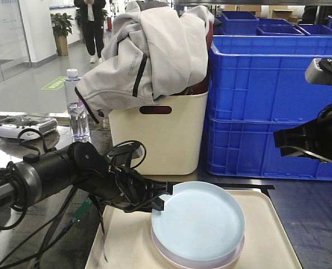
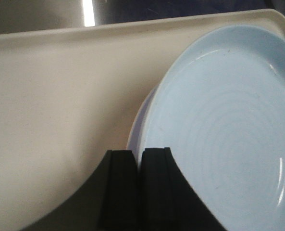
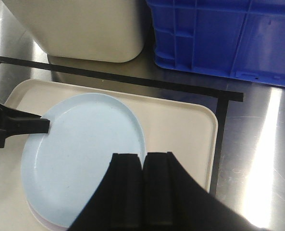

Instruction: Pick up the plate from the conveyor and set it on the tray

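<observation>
Steel tabletop [image 3: 257, 159] holds tray [image 3: 180, 125] bearing stacked plates [image 3: 84, 159].

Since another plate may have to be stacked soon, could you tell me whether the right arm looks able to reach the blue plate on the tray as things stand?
Probably yes. The right hand hangs above and to the side of the light blue plate on the tray, and nothing stands between them. The left hand sits at the plate's far edge only.

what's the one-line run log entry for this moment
stage: placing | left gripper: shut, at blue plate rim | plate: atop pink plate on tray | right gripper: shut, empty, above tray
</observation>
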{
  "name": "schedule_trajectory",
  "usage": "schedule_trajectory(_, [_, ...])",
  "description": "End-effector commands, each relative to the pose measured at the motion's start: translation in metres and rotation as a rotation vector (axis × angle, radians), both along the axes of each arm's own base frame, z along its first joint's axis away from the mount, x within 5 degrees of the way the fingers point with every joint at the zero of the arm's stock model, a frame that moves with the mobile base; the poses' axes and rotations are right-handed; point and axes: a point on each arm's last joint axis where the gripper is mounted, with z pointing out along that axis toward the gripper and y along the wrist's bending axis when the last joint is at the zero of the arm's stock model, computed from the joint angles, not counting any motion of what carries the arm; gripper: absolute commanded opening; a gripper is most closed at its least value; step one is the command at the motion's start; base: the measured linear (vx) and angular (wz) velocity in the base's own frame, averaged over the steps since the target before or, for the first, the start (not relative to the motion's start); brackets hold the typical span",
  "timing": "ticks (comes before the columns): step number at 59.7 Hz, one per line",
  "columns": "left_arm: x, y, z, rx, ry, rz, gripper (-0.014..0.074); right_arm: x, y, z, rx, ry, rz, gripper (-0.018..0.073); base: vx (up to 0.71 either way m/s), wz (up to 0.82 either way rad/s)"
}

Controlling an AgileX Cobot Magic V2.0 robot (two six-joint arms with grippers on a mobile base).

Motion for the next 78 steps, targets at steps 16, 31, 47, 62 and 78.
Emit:
schedule_trajectory(16, [-0.006, -0.003, 0.045, -0.085, -0.114, 0.027, 0.0391, -0.006, -0.001, 0.025, 0.028, -0.134, -0.013, -0.0009, 0.0, 0.0])
schedule_trajectory(31, [-0.025, 0.007, 0.092, -0.098, -0.244, 0.005, 0.039, -0.006, -0.001, 0.025, 0.028, -0.138, -0.014, -0.0009, 0.0, 0.0])
schedule_trajectory(47, [-0.085, 0.049, 0.186, 0.123, -0.614, -0.026, 0.0174, -0.007, -0.002, 0.024, -0.001, -0.127, -0.009, -0.0009, 0.0, 0.0])
schedule_trajectory(62, [-0.167, 0.104, 0.2, 0.299, -0.857, 0.044, -0.0007, -0.036, -0.016, 0.023, -0.109, -0.276, -0.064, -0.0009, 0.0, 0.0])
schedule_trajectory(78, [-0.266, 0.146, 0.123, 0.176, -1.033, 0.166, -0.0006, -0.108, -0.028, -0.034, -0.104, -0.602, -0.125, -0.0009, 0.0, 0.0])
